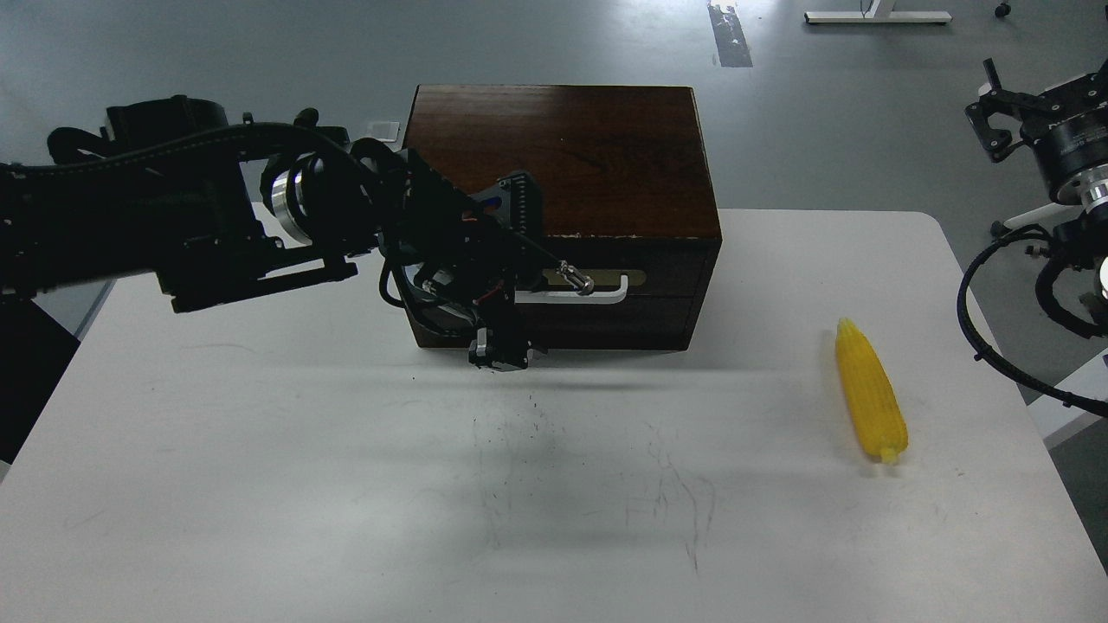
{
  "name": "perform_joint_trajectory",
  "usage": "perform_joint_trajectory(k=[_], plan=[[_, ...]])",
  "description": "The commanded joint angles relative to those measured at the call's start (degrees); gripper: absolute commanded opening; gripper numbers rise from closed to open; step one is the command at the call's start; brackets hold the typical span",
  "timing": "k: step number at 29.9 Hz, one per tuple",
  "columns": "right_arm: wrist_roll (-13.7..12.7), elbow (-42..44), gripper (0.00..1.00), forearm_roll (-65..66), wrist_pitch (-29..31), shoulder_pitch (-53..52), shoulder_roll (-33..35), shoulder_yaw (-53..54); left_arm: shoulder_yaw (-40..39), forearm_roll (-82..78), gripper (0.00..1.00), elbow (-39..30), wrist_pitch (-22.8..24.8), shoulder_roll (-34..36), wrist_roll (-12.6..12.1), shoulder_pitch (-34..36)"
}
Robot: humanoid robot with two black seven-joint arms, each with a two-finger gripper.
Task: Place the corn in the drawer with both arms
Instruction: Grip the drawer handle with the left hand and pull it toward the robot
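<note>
Yellow corn (871,391) lay on the white table (346,484), well apart from the shut drawer (606,294), where the left gripper (511,285) was open near the handle (597,294); right gripper at the right edge of view.

One corn (871,394), one box (567,173) with one drawer (658,294) and one handle (597,294), one table (260,502), two arms (173,216).
</note>
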State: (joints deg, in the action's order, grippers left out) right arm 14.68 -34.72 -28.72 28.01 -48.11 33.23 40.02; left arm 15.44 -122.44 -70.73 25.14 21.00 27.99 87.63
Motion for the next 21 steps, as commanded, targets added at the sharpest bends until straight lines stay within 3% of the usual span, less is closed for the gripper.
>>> perform_joint_trajectory(k=[1,4,18,21], plan=[[-0.01,0.09,1.0,0.07,-0.01,-0.05,-0.01,-0.03,0.55,0.0,0.67,-0.02,-0.01,0.1,0.01,0.26],[-0.01,0.09,1.0,-0.02,-0.01,-0.05,0.08,-0.03,1.34,0.0,0.62,-0.02,-0.01,0.01,0.01,0.35],[0.17,0.09,1.0,-0.02,-0.01,-0.05,-0.01,0.06,3.02,0.09,0.61,-0.54,-0.01,0.01,0.01,0.17],[0.08,0.09,1.0,-0.02,-0.01,-0.14,0.08,0.06,2.93,0.09,0.55,-0.98,0.08,0.18,0.01,0.52]])
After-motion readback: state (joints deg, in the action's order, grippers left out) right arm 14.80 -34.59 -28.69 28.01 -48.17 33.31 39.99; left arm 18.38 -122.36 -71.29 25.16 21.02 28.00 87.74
